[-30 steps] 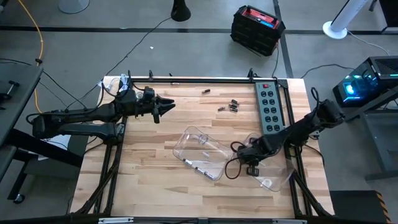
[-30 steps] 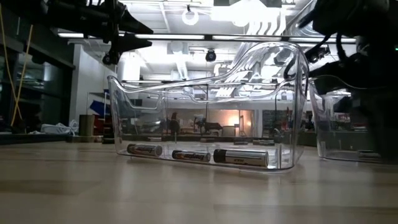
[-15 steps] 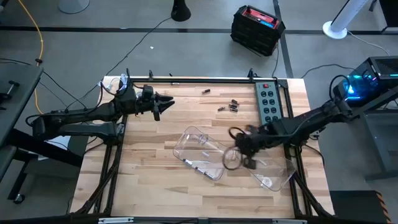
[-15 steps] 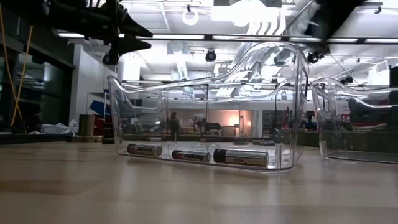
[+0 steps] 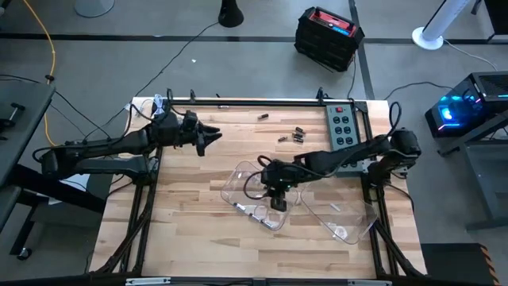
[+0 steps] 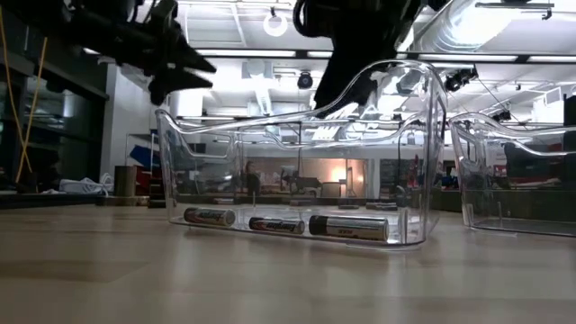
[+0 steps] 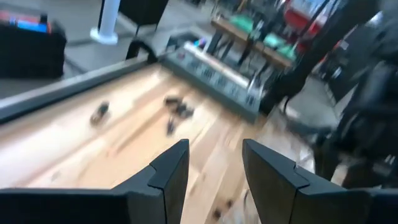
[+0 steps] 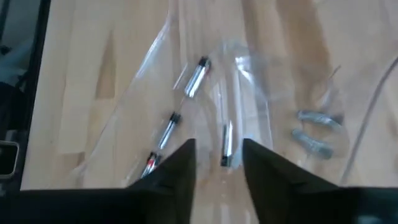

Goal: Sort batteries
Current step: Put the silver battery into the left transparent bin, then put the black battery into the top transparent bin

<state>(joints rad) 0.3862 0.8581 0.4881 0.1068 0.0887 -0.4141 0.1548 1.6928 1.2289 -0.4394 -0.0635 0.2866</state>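
Both arms [image 5: 278,191] over table, fingers parted

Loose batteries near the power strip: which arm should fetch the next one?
Probably left. The left gripper hovers open, facing the loose batteries. The right gripper is open over the left clear tray.

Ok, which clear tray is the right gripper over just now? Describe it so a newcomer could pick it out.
Start at the grey power strip along the table's right side. Two clear trays lie on the wood in front of it; the right gripper hangs over the left tray, nearer the table's middle. It alone holds three batteries in a row, and it has a cut-away, curved end wall.
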